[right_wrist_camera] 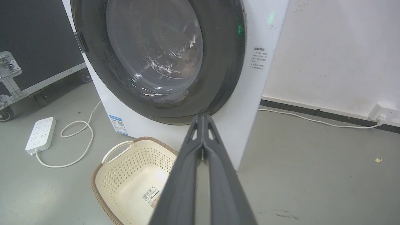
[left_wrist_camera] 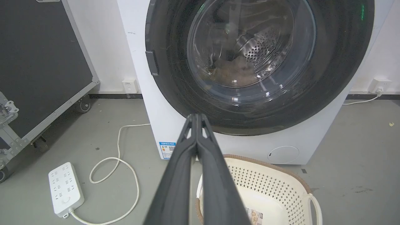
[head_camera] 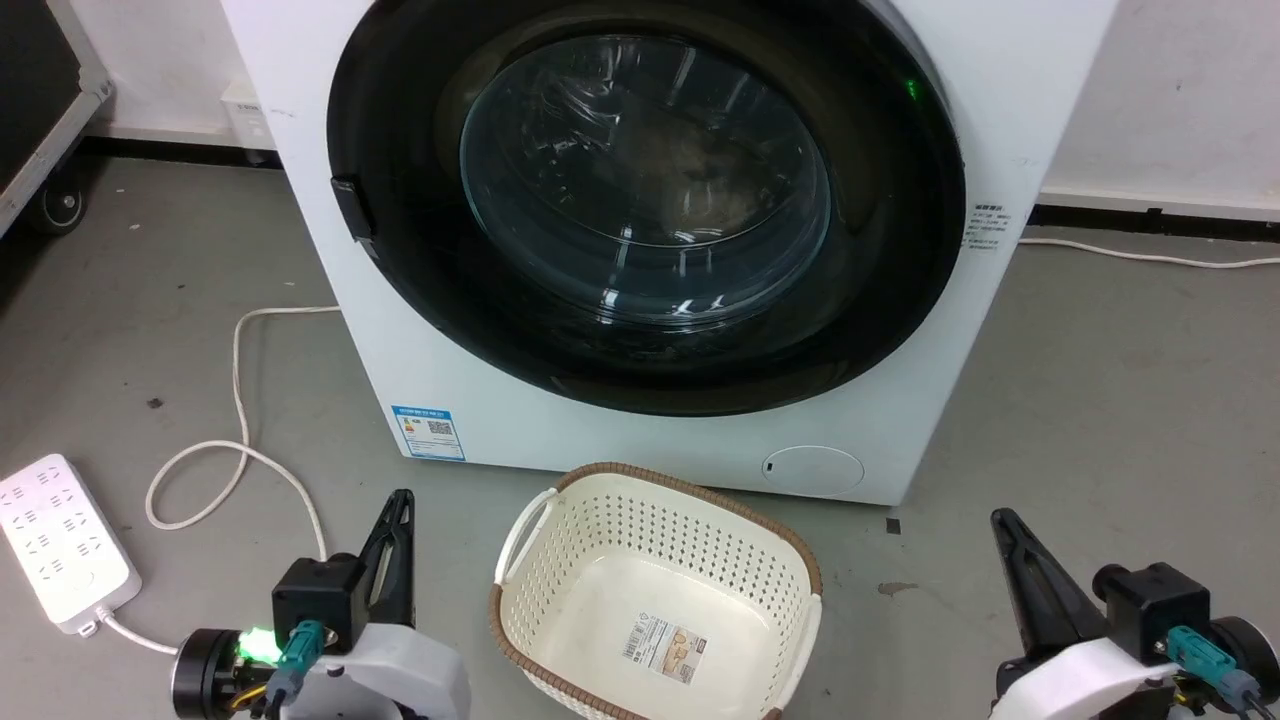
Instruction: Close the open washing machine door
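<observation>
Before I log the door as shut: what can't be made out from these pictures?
- Latch: the washing machine door sits flat on the machine's white front in the head view; its black rim hides any catch.
- Door's top: cut off by the upper edge, all three views.
- Brownish shape behind the glass, left wrist view: blurred by reflections.
- Basket label, head view: print too small.

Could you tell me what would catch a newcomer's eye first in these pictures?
The big glossy black washing machine door dominates the upper middle of the head view. It appears to lie flush against the white machine. Just below it, on the grey floor, sits a cream perforated basket, flanked by the left gripper and the right gripper, both with jaws together.
</observation>
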{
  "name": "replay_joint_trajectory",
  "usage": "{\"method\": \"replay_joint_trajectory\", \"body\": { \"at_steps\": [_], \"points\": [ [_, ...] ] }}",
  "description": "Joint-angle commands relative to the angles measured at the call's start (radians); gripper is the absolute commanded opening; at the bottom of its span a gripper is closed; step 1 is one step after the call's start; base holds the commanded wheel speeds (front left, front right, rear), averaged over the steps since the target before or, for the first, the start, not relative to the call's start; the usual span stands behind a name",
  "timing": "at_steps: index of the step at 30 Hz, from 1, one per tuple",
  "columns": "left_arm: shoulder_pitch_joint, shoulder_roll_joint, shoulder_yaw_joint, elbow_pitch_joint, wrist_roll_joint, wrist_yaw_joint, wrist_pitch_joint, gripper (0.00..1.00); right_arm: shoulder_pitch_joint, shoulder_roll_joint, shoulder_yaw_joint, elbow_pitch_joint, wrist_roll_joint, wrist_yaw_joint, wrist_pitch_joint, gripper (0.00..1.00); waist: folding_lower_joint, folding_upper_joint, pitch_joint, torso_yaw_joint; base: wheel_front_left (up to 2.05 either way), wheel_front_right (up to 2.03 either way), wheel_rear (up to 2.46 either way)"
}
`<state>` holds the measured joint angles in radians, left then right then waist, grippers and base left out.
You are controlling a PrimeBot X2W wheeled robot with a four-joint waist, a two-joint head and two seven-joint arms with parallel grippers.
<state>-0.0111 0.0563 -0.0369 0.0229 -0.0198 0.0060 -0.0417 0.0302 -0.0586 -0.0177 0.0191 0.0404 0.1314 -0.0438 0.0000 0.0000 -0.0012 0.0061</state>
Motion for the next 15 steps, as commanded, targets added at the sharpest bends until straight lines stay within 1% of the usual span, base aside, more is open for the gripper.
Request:
{"method": "replay_joint_trajectory", "body": {
  "at_steps": [1, 15],
  "points": [
    [0.010, -0.002, 0.009, -0.006, 0.008, -0.003, 0.008, 0.00, -0.017, 0.006, 0.004, -0.010, -0.011, -0.001, 0.010, 0.00, 0.0000, 0.0000, 0.000, -0.001, 0.00, 0.00, 0.00],
    [0.011, -0.005, 0.031, -0.019, 0.017, -0.005, 0.034, 0.00, -0.027, 0.008, 0.015, -0.017, -0.034, -0.001, 0.036, 0.00, 0.0000, 0.0000, 0.001, -0.005, 0.00, 0.00, 0.00]
  ]
}}
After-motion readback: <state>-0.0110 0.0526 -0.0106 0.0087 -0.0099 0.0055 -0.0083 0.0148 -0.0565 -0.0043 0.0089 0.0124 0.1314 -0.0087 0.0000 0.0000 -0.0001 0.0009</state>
